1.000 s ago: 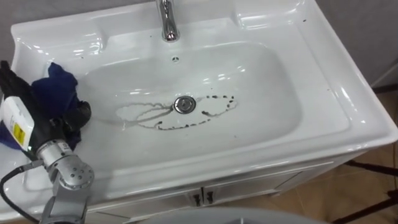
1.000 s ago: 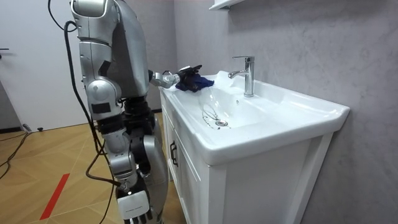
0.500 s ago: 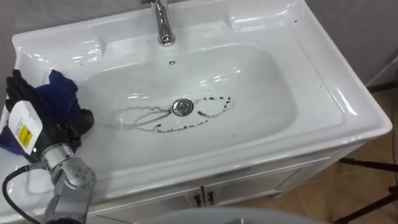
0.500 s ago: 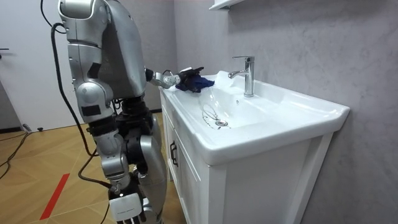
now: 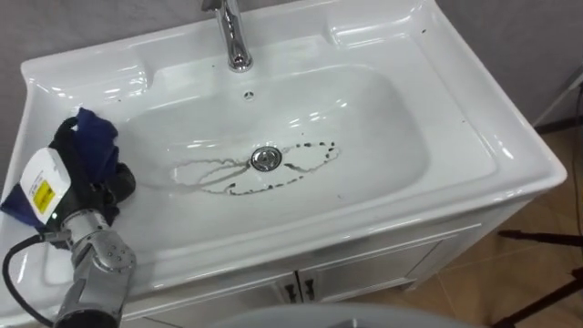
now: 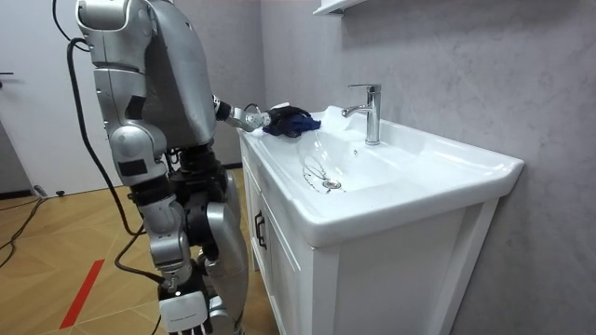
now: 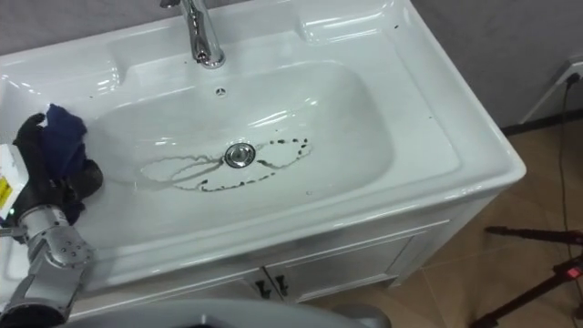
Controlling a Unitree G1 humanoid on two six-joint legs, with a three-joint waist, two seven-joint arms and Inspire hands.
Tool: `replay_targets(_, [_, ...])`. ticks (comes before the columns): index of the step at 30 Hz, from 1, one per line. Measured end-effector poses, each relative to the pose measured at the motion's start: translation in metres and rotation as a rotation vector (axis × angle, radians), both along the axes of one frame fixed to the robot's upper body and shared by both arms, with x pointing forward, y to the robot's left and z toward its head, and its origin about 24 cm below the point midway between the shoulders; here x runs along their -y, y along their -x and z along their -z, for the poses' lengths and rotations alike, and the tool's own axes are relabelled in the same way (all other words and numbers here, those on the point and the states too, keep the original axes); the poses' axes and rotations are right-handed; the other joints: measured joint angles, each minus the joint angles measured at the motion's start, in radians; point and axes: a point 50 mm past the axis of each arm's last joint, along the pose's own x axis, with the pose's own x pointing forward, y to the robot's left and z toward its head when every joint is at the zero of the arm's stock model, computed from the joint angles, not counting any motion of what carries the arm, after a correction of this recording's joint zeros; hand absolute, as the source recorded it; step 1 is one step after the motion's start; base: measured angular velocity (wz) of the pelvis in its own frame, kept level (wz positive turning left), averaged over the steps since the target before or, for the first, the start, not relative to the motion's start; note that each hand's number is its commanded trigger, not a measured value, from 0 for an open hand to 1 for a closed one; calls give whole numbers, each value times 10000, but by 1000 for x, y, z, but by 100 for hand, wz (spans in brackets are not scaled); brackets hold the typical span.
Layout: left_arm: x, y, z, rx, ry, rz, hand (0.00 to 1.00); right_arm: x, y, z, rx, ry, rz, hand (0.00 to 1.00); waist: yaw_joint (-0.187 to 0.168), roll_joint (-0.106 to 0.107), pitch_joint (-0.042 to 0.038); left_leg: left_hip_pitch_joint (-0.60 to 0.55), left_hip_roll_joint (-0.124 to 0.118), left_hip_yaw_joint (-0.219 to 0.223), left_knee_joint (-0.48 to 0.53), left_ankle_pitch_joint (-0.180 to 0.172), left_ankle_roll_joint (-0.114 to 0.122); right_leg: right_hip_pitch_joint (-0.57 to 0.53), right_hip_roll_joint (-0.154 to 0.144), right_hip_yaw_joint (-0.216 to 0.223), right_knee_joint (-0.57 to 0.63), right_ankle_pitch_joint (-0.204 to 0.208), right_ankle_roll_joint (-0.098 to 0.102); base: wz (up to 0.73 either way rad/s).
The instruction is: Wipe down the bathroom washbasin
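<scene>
A white basin [image 5: 474, 118] has a ring of dark dirt marks [image 5: 305, 150] and pale streaks around its drain [image 5: 265, 158]. My left hand [image 5: 86, 187] rests on the basin's left rim. Its dark fingers are curled round a bunched dark blue cloth [image 5: 96, 146]. In the room view the cloth [image 6: 291, 121] and that hand [image 6: 256, 117] sit at the far end of the vanity top. I stand at the vanity's front. My right hand [image 6: 189, 312] hangs low beside my legs.
A chrome tap [image 5: 235, 36] stands at the back of the basin, above a small overflow hole [image 5: 246, 93]. White cabinet doors [image 5: 301, 287] with dark handles are below the front rim. The floor is wood, and a grey wall runs behind the vanity.
My body has shifted toward the room view's left, and the eye view shifted with it. The left hand keeps the cloth on the left rim, slightly closer to the bowl.
</scene>
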Motion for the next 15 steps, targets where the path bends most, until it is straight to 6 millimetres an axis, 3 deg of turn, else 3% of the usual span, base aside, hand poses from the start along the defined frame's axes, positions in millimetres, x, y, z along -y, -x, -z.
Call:
replay_targets(3, [-3, 0, -1, 20, -46, -69, 100, 1, 0, 0, -84, 54, -203, 0, -1, 28, -60, 10, 1, 77, 1, 0, 0, 1, 1, 31, -10, 0, 0, -4])
replay_targets(15, [-8, 2, -2, -16, 151, -285, 100, 3, -5, -1, -264, 235, -449, 0, -4, 60, -83, 51, 1, 201, 49, 4, 0, 19, -11, 59, -13, 2, 2, -2])
